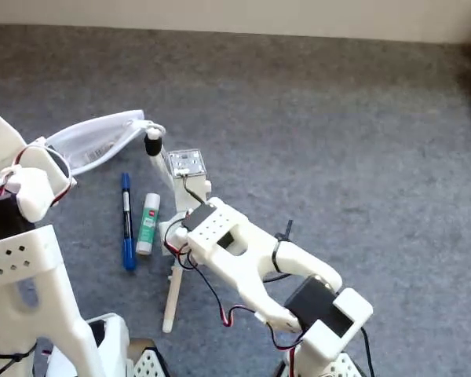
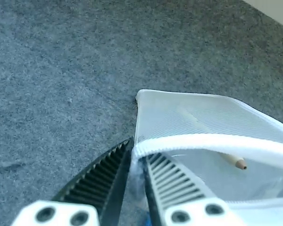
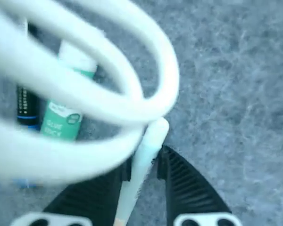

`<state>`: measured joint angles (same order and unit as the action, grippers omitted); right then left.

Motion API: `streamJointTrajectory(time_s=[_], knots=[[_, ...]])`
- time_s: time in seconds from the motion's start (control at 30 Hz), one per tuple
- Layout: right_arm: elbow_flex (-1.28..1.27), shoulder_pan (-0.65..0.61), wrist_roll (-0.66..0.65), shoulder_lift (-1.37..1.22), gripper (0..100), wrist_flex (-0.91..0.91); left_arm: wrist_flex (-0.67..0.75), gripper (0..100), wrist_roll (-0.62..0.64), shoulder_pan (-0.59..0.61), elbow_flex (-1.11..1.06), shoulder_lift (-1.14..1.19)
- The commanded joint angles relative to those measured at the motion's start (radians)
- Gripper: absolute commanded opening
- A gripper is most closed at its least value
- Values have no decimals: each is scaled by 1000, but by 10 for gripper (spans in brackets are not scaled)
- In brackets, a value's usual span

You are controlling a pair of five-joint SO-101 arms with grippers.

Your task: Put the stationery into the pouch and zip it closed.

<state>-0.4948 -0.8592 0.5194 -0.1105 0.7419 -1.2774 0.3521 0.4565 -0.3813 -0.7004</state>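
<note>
Two items wait on the table [image 1: 361, 141], a blue pen [image 1: 127, 224] and a glue stick [image 1: 148, 224], lying side by side between the arms, close to the pouch [image 1: 102, 141]. So we're mid-load, with the zip a long way off. Look at the left claw [image 2: 137, 147]: it is clenched on the pouch's white rim, pinching that edge up off the lower panel so the mouth gapes. Through the mesh a pencil [image 2: 236, 162] appears to lie inside. Over to the right claw [image 3: 144, 157], closing on a slim white stick [image 3: 153, 134]. Pen or pencil, I can't call it. Its rounded end pokes just past the jaws, and its long tail trails back under the wrist. It lies on the table beside the glue stick, and a white loop [image 3: 108, 101] swims across close to the camera, rim or zip pull, too blurred to say. By my read, the step in hand is grasping this stick off the table. The next move calls for steering that rounded end inside the opening, not over or under the rim, and letting go only once most of its length is in. The other arm has to keep the mouth spread. That loop looks like a snag risk. Then pen, glue stick and the zip.
</note>
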Motion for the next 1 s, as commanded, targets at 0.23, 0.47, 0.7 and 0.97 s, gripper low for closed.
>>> streamJointTrajectory(time_s=[0.23,0.47,0.7,0.97], knots=[[50,-2,-201,15,4,-8,15,7,8,12,-4,-21],[59,45,-397,16,4,209,15,7,8,12,-4,-21],[61,101,-519,12,4,335,15,7,11,-5,-4,-22],[51,88,-546,10,84,346,14,7,11,-21,-4,-22]])
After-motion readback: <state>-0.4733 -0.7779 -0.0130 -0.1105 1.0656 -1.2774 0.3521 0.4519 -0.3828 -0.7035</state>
